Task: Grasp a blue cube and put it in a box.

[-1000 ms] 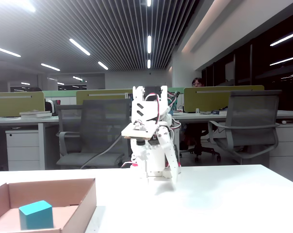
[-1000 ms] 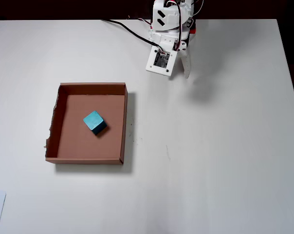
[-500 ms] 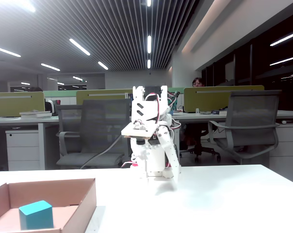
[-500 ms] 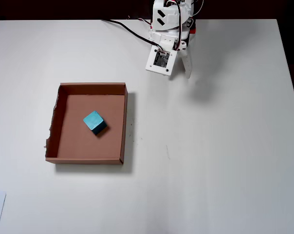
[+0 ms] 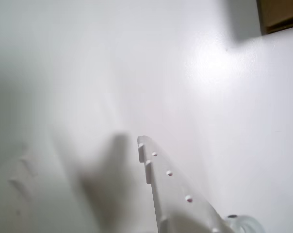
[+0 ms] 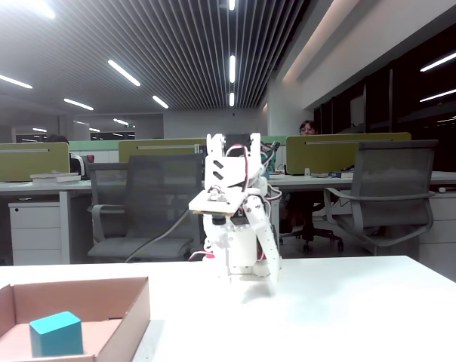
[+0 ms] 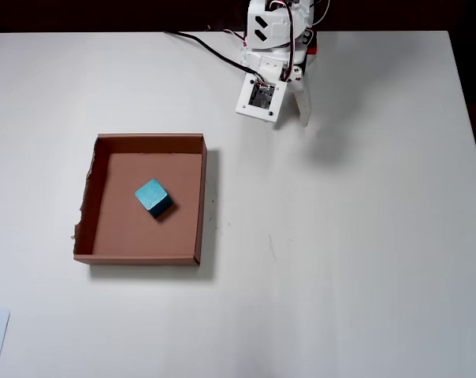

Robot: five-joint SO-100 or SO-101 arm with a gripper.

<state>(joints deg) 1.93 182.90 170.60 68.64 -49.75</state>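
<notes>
Cube (image 7: 151,195) is sitting inside the box (image 7: 200,197), near the middle of its brown floor, turned at a slant to the walls and touching none of them in the overhead view. In the fixed view the cube (image 6: 56,333) is showing at the lower left of the frame, resting on the box floor behind the near wall, with the box (image 6: 130,308) lying on the white table (image 6: 349,317).

Arm (image 7: 273,47) is standing folded at the upper centre of the overhead frame, at the far edge of the table (image 7: 340,236), well apart from the box. Gripper (image 7: 303,116) is pointing down toward the table just below the arm's base, with nothing between its fingers; the jaws are partly open. In the fixed view the gripper (image 6: 272,277) is hanging just above the tabletop at the centre of the frame, in front of office chairs (image 6: 386,196) and desks.

Wrist view is showing one white finger (image 5: 170,189) rising from the lower centre of the frame over bare table, its blurred shadow lying to the left, and a corner of the box (image 5: 280,13) sitting at the upper right.
</notes>
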